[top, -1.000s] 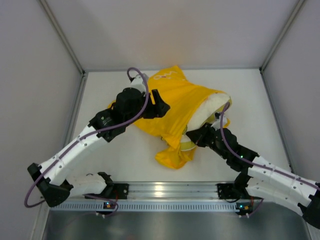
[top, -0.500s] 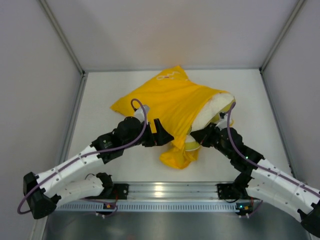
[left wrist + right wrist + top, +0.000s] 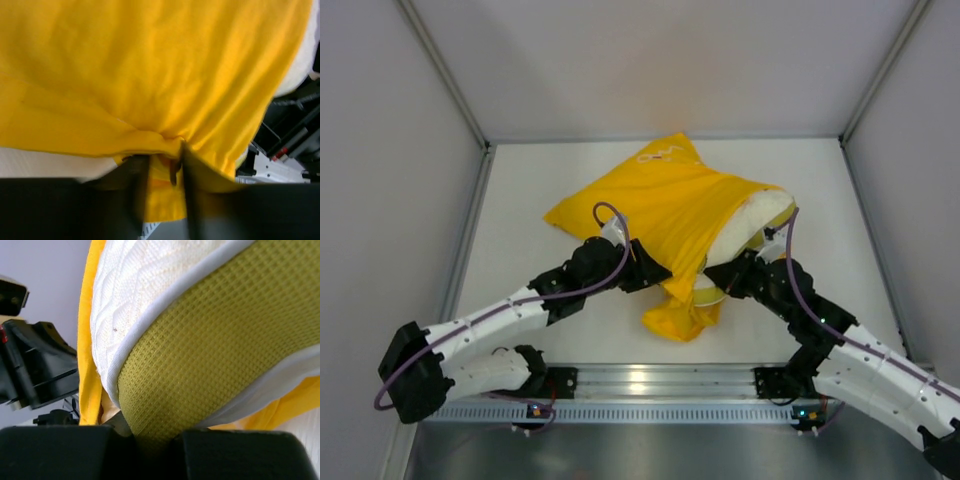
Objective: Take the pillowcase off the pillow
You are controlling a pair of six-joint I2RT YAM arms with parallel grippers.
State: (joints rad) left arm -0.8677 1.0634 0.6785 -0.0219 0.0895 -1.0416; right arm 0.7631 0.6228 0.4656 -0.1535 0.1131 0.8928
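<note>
The bright yellow pillowcase (image 3: pixel 660 200) lies spread across the middle of the table, with a bunched tail (image 3: pixel 680 318) toward the near edge. The cream pillow (image 3: pixel 750 215) sticks out of its right-hand opening. My left gripper (image 3: pixel 655 275) is at the case's near edge. In the left wrist view its jaws (image 3: pixel 161 172) stand open on either side of a fold of yellow pillowcase (image 3: pixel 150 65). My right gripper (image 3: pixel 718 287) is shut on the pillow's near corner. The right wrist view shows it (image 3: pixel 152 440) pinching the olive mesh side band of the pillow (image 3: pixel 225 340).
Grey walls close the table in on the left, back and right. A metal rail (image 3: pixel 650 380) with both arm bases runs along the near edge. The two wrists are close together near the case's tail. The left arm (image 3: pixel 40 365) shows in the right wrist view.
My left arm came down from above the middle of the case to its near edge. Its jaws narrowed. The right gripper kept its hold.
</note>
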